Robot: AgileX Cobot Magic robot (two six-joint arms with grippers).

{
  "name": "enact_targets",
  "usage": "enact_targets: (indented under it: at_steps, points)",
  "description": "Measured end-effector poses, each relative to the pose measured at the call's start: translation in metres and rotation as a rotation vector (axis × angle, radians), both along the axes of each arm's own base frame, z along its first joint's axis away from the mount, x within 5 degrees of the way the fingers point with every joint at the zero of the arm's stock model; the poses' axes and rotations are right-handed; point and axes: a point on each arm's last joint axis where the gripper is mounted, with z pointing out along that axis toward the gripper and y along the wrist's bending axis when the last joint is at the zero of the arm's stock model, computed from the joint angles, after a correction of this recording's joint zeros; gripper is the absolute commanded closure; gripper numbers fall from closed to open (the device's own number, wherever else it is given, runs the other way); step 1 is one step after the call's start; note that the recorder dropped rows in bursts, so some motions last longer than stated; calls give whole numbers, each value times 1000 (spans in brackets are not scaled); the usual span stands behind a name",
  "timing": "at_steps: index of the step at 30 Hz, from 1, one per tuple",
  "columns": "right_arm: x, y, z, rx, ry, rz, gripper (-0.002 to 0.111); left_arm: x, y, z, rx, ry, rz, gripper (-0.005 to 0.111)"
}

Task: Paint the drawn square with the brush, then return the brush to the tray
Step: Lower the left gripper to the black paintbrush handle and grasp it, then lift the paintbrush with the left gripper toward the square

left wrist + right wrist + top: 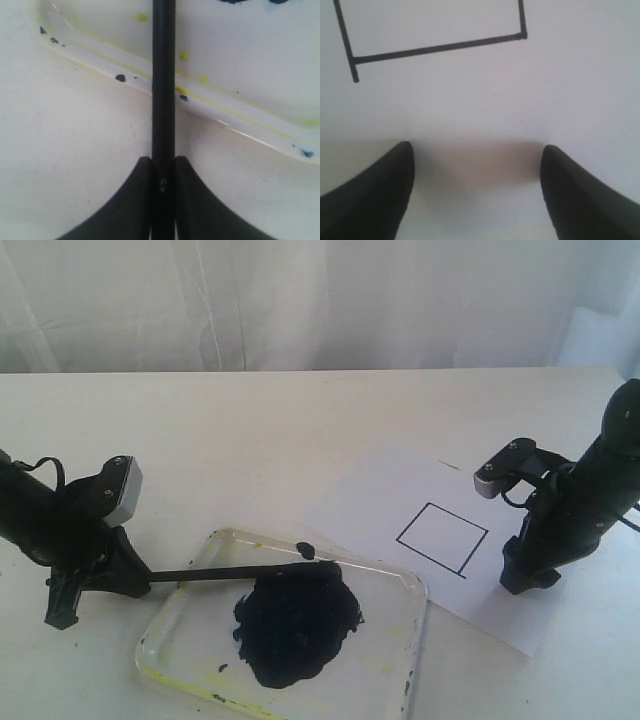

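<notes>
Left gripper (163, 162): clenched on the brush (163, 75), a finger pressed against each side of the handle. The grip is on the handle end, just outside the tray.

The brush runs from my fingers across the tray's left rim and out over the tray floor. In the exterior view its dark tip reaches the far side of the paint blob (295, 625).

Handling, as I judge it:
- It is a thin, stiff, light stick, so it needs little squeeze.
- The handle is round and smooth and may roll or pivot between flat fingers.
- With a hold this far back, the long shaft will swing wide on small wrist turns.
- The tip is wet, so I should keep clear of it and watch for drips over the paper.

Tray (175, 640), toward the near side of the table (250, 440):
- It is shallow clear plastic with yellowish stains and dark specks along the rim.
- It holds one large blue-black blob in the middle and a small dab at the far rim.

Beyond it, toward the table's right edge, the paper sheet (500, 600) lies flat. The drawn square (442, 538) on it is a bare outline with no paint inside.

Right gripper (475, 150): jaws spread wide and empty, pointing down at the paper just beside the square.
</notes>
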Motion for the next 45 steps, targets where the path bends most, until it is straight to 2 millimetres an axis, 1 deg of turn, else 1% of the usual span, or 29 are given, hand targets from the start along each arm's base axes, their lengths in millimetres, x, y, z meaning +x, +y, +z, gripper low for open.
enact_targets:
  at_steps: [7, 10, 16, 17, 18, 23, 24, 28, 30, 32, 34, 36, 40, 45]
  points:
    - [0, 0, 0, 0, 0, 0, 41, 0, 0, 1, 0, -2, 0, 106]
    - [0, 0, 0, 0, 0, 0, 41, 0, 0, 9, 0, -33, 2, 107]
    - [0, 0, 0, 0, 0, 0, 41, -3, 2, 38, 9, -133, -9, 107]
    - [0, 0, 0, 0, 0, 0, 41, -5, 2, 49, 14, -176, -6, 107]
    - [0, 0, 0, 0, 0, 0, 41, -5, 3, 54, 19, -195, -10, 107]
    - [0, 0, 0, 0, 0, 0, 41, 1, -1, 91, -2, -282, -61, 107]
    - [0, 0, 0, 0, 0, 0, 41, 4, -4, 101, 17, -300, -87, 107]
    - [0, 0, 0, 0, 0, 0, 41, 9, -18, 115, 130, -347, -158, 107]
    - [0, 0, 0, 0, 0, 0, 41, 12, -31, 127, 134, -394, -186, 107]
    - [0, 0, 0, 1, -4, -2, 41, 12, -50, 139, 123, -443, -237, 107]
    - [1, 0, 0, 1, -6, -3, 41, 13, -66, 146, 116, -474, -280, 107]
    - [1, 0, 0, 1, -7, -3, 41, 19, -76, 146, 128, -484, -306, 107]
    - [1, 0, 0, 1, -7, -3, 41, 39, -91, 132, 149, -465, -334, 107]
    - [1, 0, 0, 1, -8, -3, 41, 52, -106, 121, 152, -463, -366, 107]
